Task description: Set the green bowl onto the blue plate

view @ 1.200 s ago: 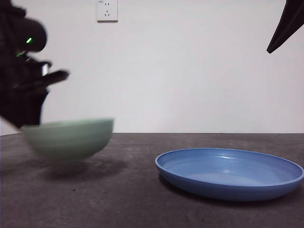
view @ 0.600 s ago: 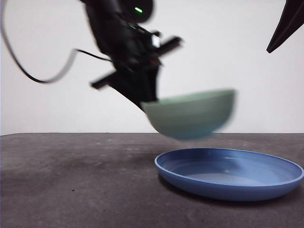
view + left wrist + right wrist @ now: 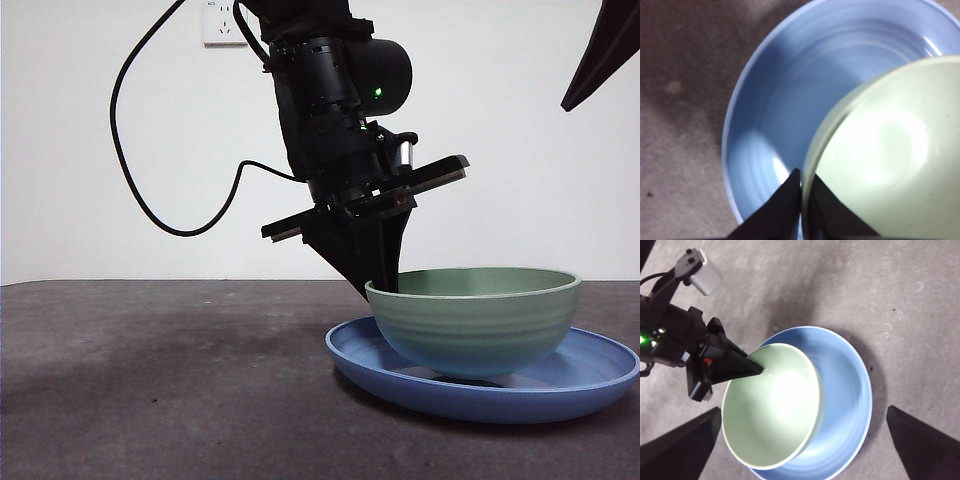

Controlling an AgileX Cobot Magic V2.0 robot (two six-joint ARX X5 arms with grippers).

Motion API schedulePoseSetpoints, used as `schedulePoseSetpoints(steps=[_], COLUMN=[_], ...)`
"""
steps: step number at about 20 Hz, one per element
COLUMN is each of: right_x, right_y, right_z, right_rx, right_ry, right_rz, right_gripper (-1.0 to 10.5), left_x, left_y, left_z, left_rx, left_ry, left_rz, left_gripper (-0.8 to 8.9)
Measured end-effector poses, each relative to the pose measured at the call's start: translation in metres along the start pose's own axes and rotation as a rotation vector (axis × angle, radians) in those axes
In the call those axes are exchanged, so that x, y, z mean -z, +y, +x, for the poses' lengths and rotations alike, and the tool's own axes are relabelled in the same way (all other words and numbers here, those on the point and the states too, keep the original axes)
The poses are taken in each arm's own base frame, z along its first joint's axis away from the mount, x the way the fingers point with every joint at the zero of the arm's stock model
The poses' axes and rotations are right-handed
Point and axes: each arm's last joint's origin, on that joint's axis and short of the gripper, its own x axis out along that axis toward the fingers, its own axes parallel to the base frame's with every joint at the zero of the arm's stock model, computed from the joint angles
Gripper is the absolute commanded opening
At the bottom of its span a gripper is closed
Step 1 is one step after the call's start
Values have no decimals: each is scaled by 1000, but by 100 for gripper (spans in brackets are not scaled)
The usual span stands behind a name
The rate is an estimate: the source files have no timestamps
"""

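Now we find the green bowl down inside the blue plate; half a second ago it hung blurred in the air above the plate's near-left rim, and a second ago it sat far off at the table's left. Our left gripper has come along with it and pinches the bowl's rim, one jaw inside the wall and one outside. From the right wrist view the bowl sits off-centre, toward nine o'clock on the plate, leaving blue floor bare from twelve through four o'clock. Whether the bowl's foot rests fully on the plate we cannot tell; a dark gap shows beneath it in the front view. Our right gripper waits high above, jaws spread wide. The table lies bare to the left.
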Motion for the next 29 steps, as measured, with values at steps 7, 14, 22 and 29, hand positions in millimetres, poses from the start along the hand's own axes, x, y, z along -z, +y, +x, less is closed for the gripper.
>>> schedulePoseSetpoints(steps=[7,14,22,29], right_x=[1,1,2,2], right_y=[0,0,0,0], right_z=[0,0,0,0], right_rx=[1,2,3,3], right_ry=[6,8,15,15], right_rz=[3,5,9,9], right_gripper=[601,601,601,601], left_x=[-2,-7,-15,29], left_y=[0,-5,-21,-32], left_z=[0,-11,-79,-195], left_rx=[5,9,-1,-118], left_ry=[-22,-35,13,-143], left_rz=[4,8,51,134], left_gripper=[38,424,545,606])
